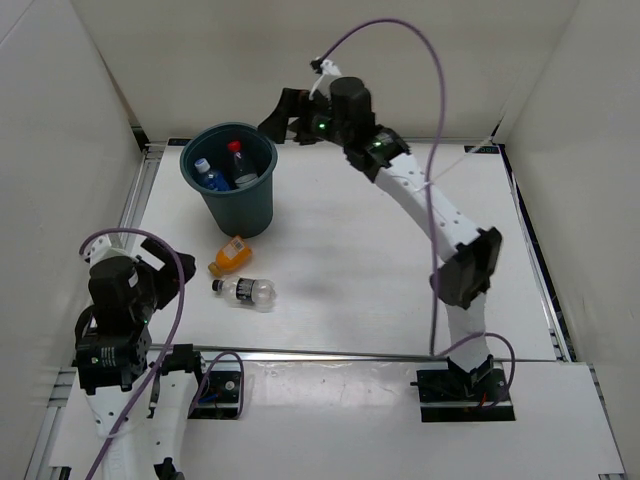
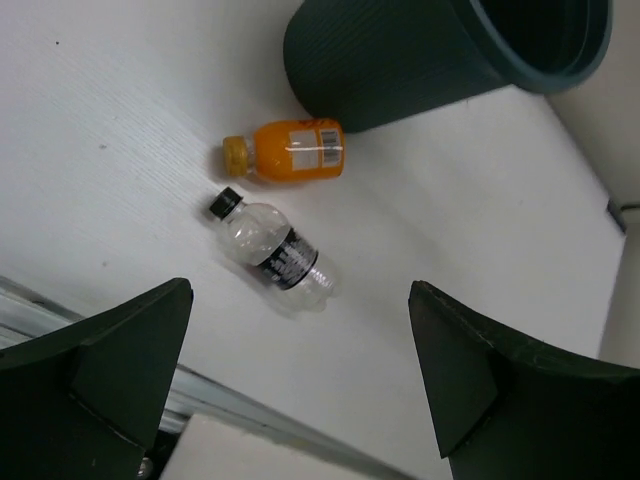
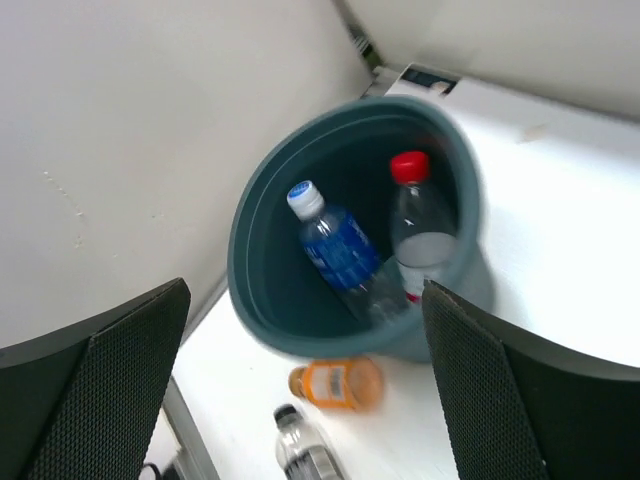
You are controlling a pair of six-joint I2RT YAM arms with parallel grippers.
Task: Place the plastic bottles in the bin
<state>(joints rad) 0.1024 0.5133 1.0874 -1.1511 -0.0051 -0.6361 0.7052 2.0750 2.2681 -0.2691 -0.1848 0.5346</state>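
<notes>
The dark teal bin (image 1: 243, 212) stands at the back left of the table. Inside it lie a blue-capped bottle (image 1: 208, 176) and a red-capped bottle (image 1: 236, 158). In the right wrist view they show as the blue one (image 3: 340, 250) and the red one (image 3: 420, 230) inside the bin (image 3: 250, 290). A short orange bottle (image 1: 229, 255) and a clear black-capped bottle (image 1: 245, 291) lie on the table in front of the bin. My right gripper (image 1: 283, 118) hangs open above the bin's far right side, holding nothing. Near the front left, my left gripper (image 1: 172, 262) is open and empty, short of the orange bottle (image 2: 290, 150) and the clear bottle (image 2: 272, 250).
White walls close in the table on the left, back and right. A metal rail (image 1: 350, 354) runs along the table's near edge. A purple cable (image 1: 435, 90) loops above the right arm.
</notes>
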